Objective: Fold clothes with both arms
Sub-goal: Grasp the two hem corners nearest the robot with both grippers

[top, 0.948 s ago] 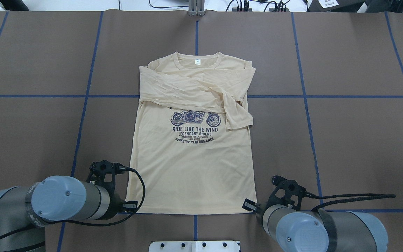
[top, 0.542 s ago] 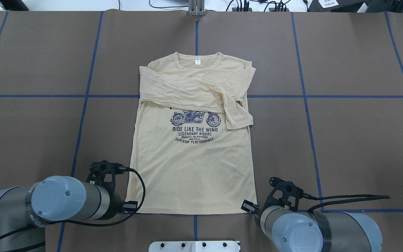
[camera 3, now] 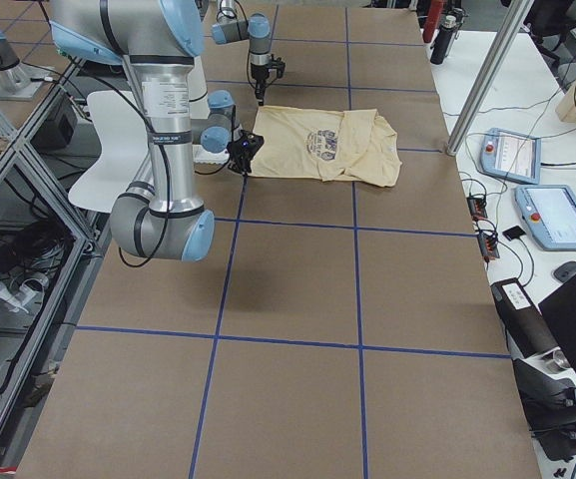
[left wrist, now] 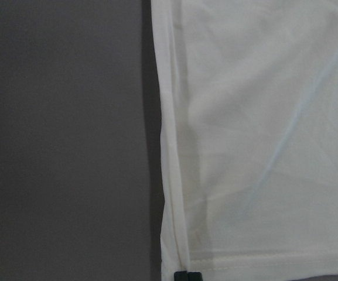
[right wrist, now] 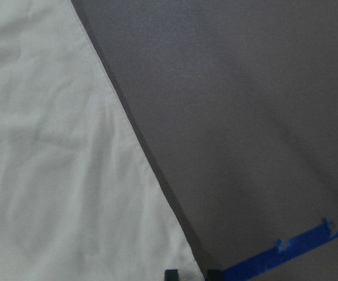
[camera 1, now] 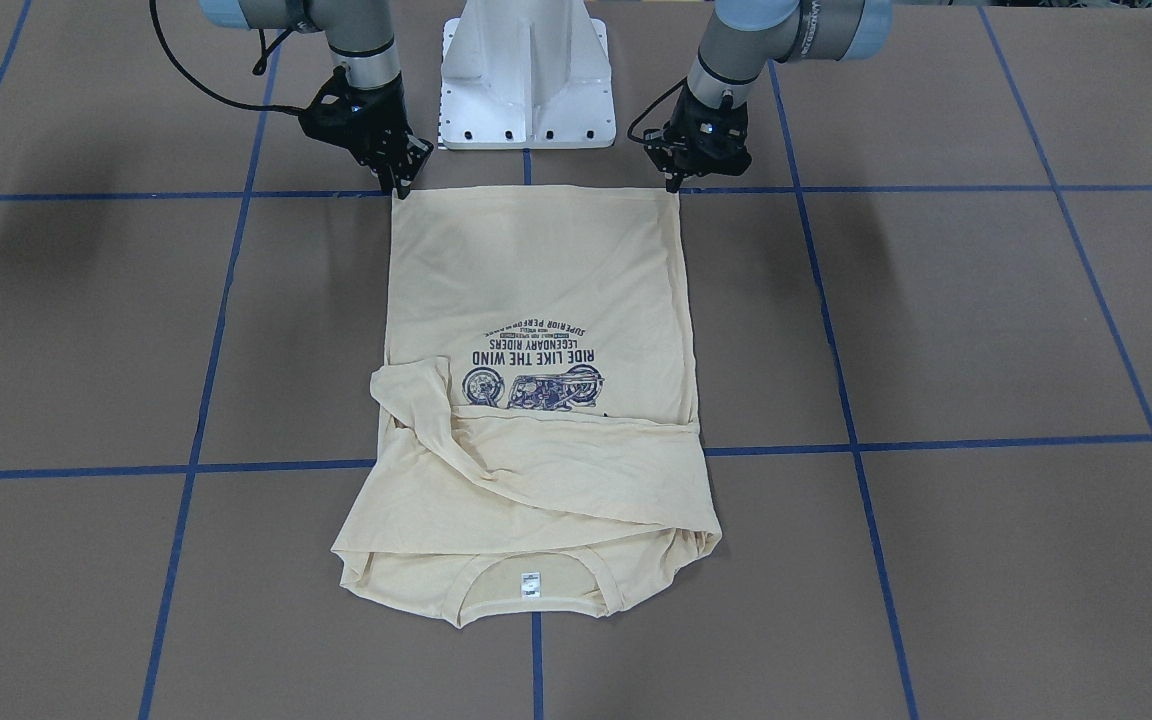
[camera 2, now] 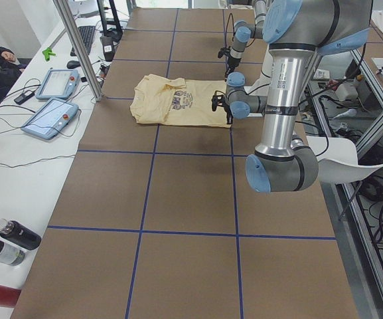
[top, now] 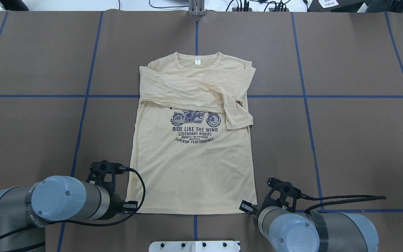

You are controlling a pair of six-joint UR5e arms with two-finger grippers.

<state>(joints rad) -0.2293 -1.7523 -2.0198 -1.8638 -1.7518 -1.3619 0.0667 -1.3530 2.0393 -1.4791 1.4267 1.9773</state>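
Observation:
The cream-yellow shirt (top: 191, 168) lies flat on the brown table, print up. Both sleeves are folded across its chest and the collar points away from the robot. My left gripper (camera 1: 673, 185) stands at the hem's left corner; in the left wrist view its fingertips (left wrist: 186, 275) are pressed together on the hem edge. My right gripper (camera 1: 398, 185) stands at the hem's right corner. In the right wrist view its fingertips (right wrist: 192, 274) are slightly apart, with the corner of the shirt (right wrist: 69, 175) between them. In the overhead view both grippers' fingers can be seen.
The white pedestal base (camera 1: 526, 70) stands just behind the hem, between the two arms. Blue tape lines (top: 82, 96) grid the table. A side bench with tablets (camera 2: 52, 116) and bottles (camera 2: 5, 242) runs along the far edge.
My right arm has lowered its gripper a little at the hem's right corner. The left arm and the shirt have not moved.

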